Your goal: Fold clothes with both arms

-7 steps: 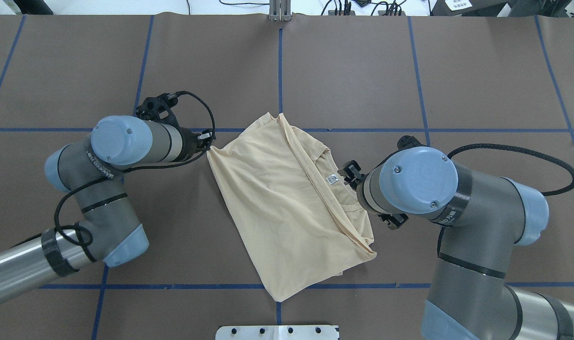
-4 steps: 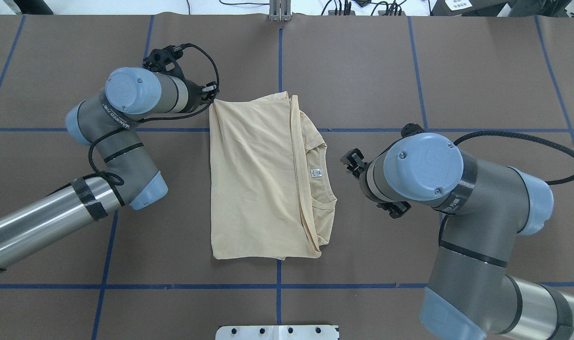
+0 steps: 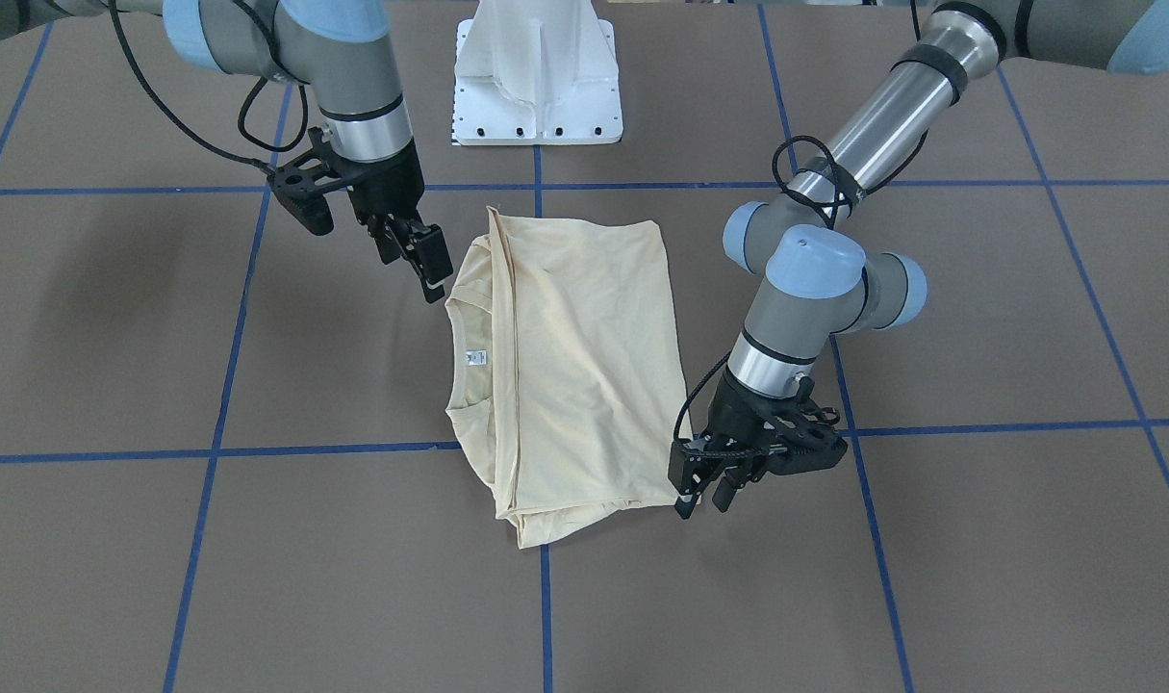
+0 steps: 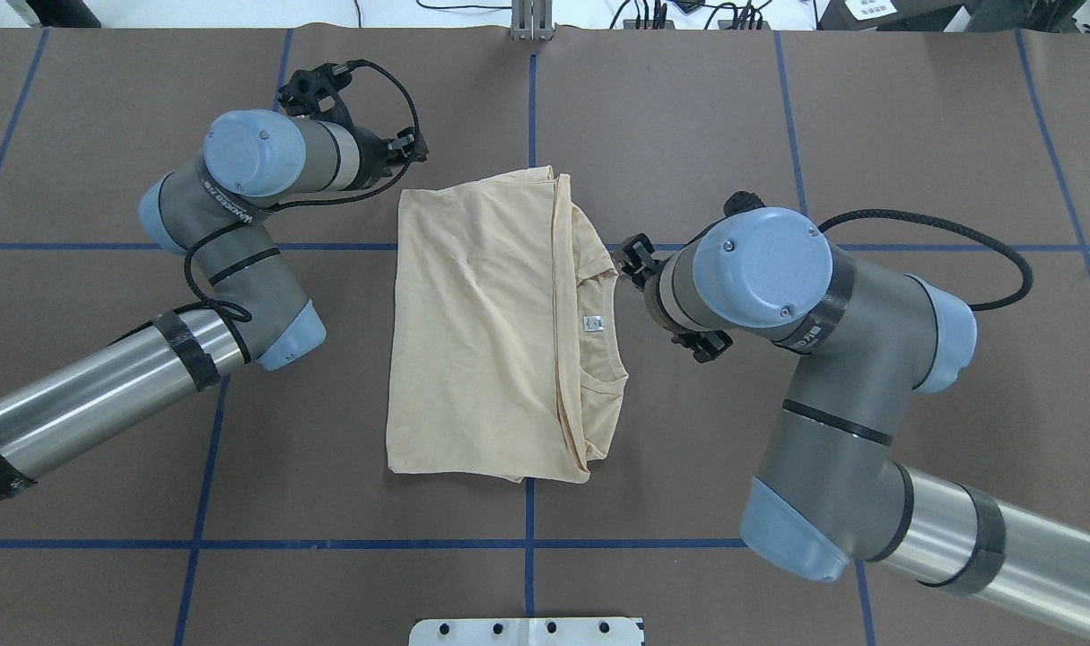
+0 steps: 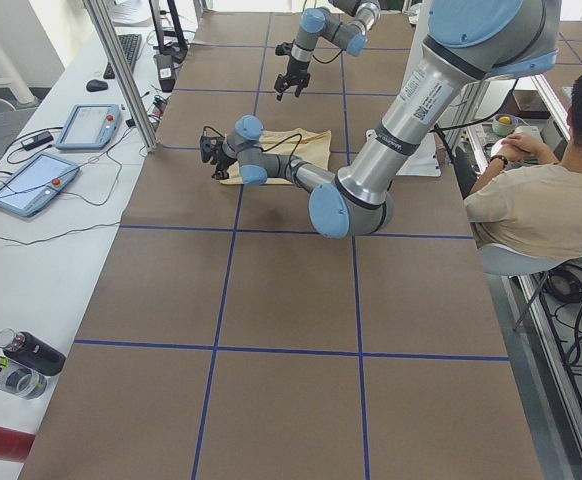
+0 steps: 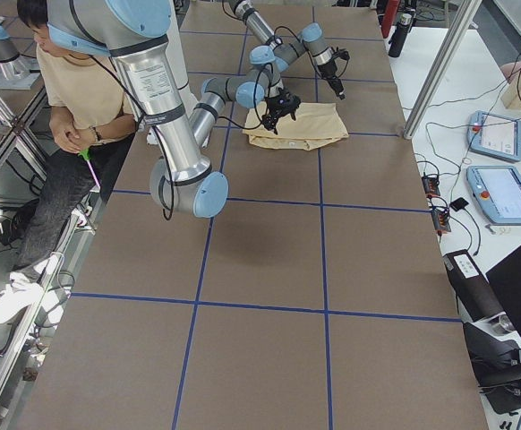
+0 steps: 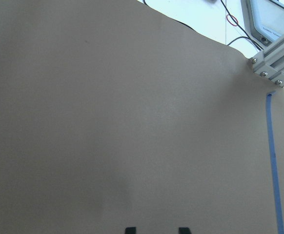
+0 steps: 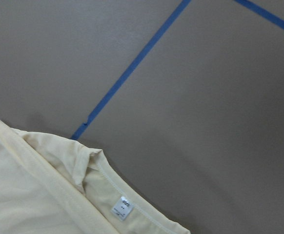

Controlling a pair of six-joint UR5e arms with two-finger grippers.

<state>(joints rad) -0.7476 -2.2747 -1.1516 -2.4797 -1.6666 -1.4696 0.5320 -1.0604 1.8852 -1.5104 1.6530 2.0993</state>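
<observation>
Black left tool [image 3: 701, 500], thin creased cream shirt [image 4: 482, 332], rectangular fold

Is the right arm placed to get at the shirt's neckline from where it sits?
Probably yes: the right end effector hangs right beside the neckline of the shirt, nothing between them, and the left end effector is away at the opposite corner.

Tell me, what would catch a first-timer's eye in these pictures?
First, the pale yellow thin-fabric T-shirt, folded into a rectangle and lying flat in the middle of the brown table with blue tape lines. Then two silver-grey tubular arms with light blue joint caps flank it, the left arm and the right arm. The black left claw and right claw sit close beside the shirt's edges, neither holding it.
</observation>
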